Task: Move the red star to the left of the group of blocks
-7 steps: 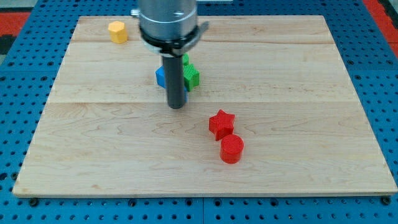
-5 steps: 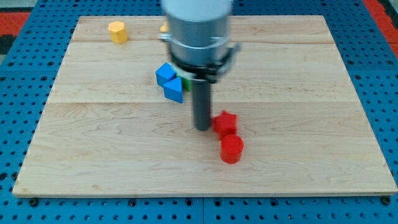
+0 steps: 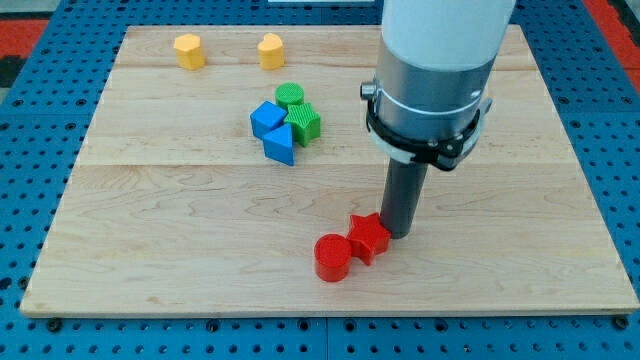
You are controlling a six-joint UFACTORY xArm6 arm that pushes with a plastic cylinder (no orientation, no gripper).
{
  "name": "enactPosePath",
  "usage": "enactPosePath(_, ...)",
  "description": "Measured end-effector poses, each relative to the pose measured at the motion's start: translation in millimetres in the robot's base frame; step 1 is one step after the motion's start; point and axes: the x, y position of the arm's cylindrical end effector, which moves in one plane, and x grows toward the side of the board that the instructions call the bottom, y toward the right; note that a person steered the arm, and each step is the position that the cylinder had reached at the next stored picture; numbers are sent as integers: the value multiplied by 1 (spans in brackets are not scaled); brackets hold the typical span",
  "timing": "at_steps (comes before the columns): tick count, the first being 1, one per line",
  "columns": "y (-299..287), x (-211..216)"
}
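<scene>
The red star [image 3: 368, 238] lies near the board's bottom middle, touching a red cylinder [image 3: 332, 258] on its lower left. My tip [image 3: 400, 234] rests against the star's right side. The group of blocks sits up and to the left: a green cylinder [image 3: 290, 96], a green block [image 3: 306, 123], a blue block [image 3: 266, 118] and a blue triangular block [image 3: 281, 145], all packed together.
Two yellow blocks lie near the board's top edge, one at the left [image 3: 188, 50] and one further right [image 3: 270, 50]. The wooden board [image 3: 150, 220] lies on a blue pegboard. The arm's wide grey body [image 3: 435, 80] hides part of the board's upper right.
My tip has swung from the star's left side round to its right. The star has shifted down and the red cylinder left and a little down, the cylinder now on the star's lower left.
</scene>
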Motion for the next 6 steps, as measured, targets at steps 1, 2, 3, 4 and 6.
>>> enactPosePath(1, 33, 42)
enactPosePath(2, -8, 38)
enactPosePath(3, -49, -19)
enactPosePath(4, -64, -40)
enactPosePath(6, -128, -40)
